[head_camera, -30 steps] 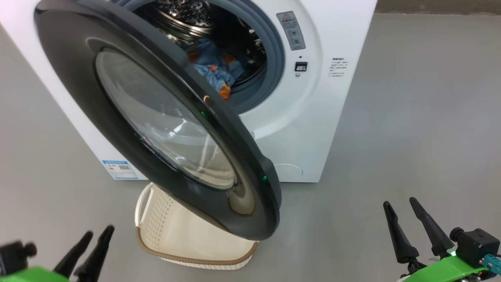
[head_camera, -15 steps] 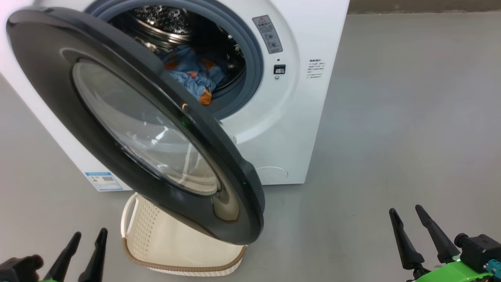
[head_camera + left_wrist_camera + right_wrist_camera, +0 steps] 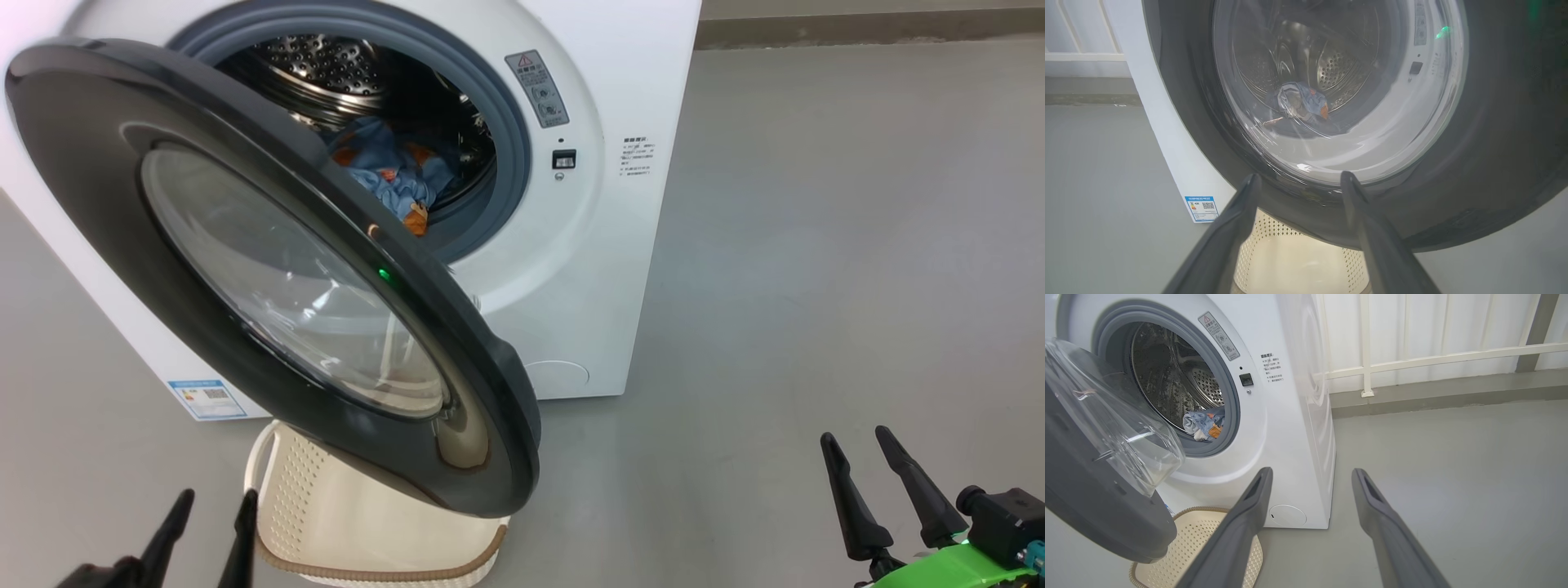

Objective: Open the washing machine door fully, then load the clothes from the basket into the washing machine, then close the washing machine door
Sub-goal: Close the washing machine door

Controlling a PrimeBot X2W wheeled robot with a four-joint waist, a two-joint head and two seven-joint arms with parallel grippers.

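Two claws stand open, each holding nothing; in the head view the left claw sits at seven o'clock and the right claw at four o'clock, fingers pointing up. The washing machine door stands part-way open, hinged on the left of the washing machine and sweeping from ten o'clock down to six; its glossy black rim and glass window face the head camera. Behind it the steel drum shows at twelve o'clock, and the clothes lie low at its front, just inside the grey gasket. The basket rests on the floor at six o'clock, under the door's lower edge. In the left wrist view that claw's fingers point at the door's lower rim, near it; whether they touch I cannot tell. The right claw hangs over the floor, well apart from the machine.
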